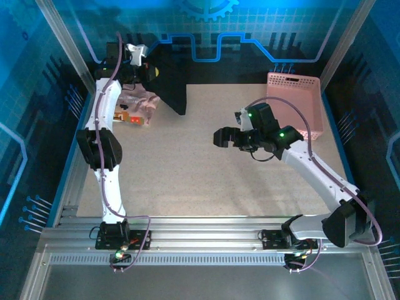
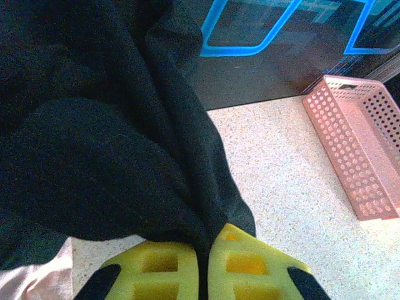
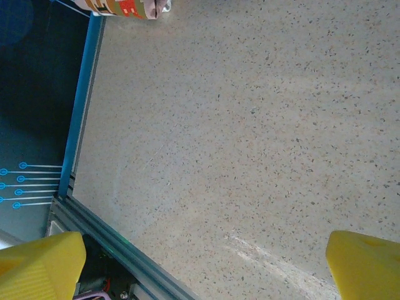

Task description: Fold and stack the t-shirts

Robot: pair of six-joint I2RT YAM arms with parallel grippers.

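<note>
Counting two shirts at eleven o'clock: black shirt (image 1: pixel 172 87) clamped in the left gripper (image 2: pixel 203 253), pink shirt (image 1: pixel 137 107) just beside it. One basket (image 1: pixel 294 78) sits at two o'clock. Right gripper (image 3: pixel 203 262) gapes wide.

White arms (image 1: pixel 106 107) with black joints (image 1: pixel 100 147), purple cables (image 1: pixel 275 99), green lights (image 1: pixel 281 132), yellow fingers (image 2: pixel 156 270).

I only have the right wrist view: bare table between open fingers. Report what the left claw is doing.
Observer: The left claw is shut on a fold of the black t-shirt.
Operator: Say where that shirt is.
Observer: Far left corner of the table, held up by the claw and draping down.
Operator: Name what's on my side.
Observer: A pink mesh basket at the far right corner, beyond the right claw.
</note>
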